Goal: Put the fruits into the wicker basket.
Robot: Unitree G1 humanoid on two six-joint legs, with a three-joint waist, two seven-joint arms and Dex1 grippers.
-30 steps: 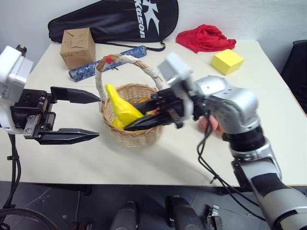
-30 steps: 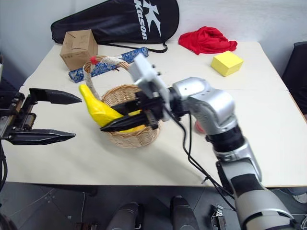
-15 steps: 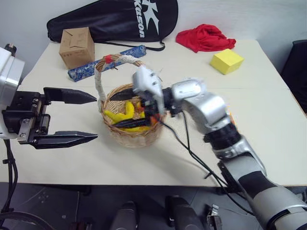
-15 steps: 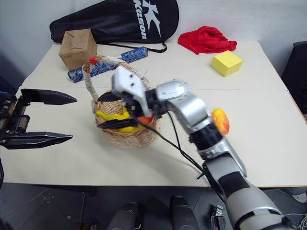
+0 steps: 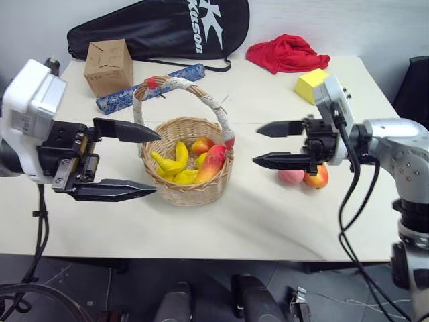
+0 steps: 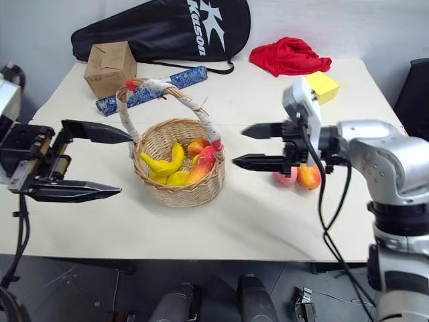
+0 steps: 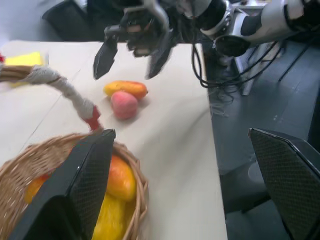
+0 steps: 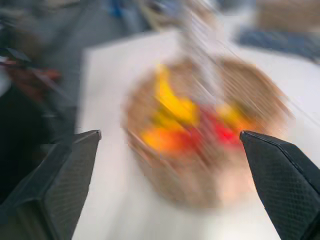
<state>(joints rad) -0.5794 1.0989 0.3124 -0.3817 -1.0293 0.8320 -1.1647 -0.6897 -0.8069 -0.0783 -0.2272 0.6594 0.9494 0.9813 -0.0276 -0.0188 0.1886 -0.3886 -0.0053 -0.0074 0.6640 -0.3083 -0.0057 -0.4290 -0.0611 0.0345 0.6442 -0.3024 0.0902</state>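
Two fruits remain on the cream table (image 5: pixel 201 221) right of the round tan wicker basket (image 5: pixel 190 191): a round pink-red peach (image 5: pixel 291 177) touching an oval orange-red mango (image 5: pixel 318 176), whose long axis runs roughly front to back. Both look light, rigid and smooth, likely to roll; grip each across its middle. The right gripper (image 5: pixel 268 144), released and empty, hangs just beside them; the left gripper (image 5: pixel 144 163), also spread, hovers beside the basket.
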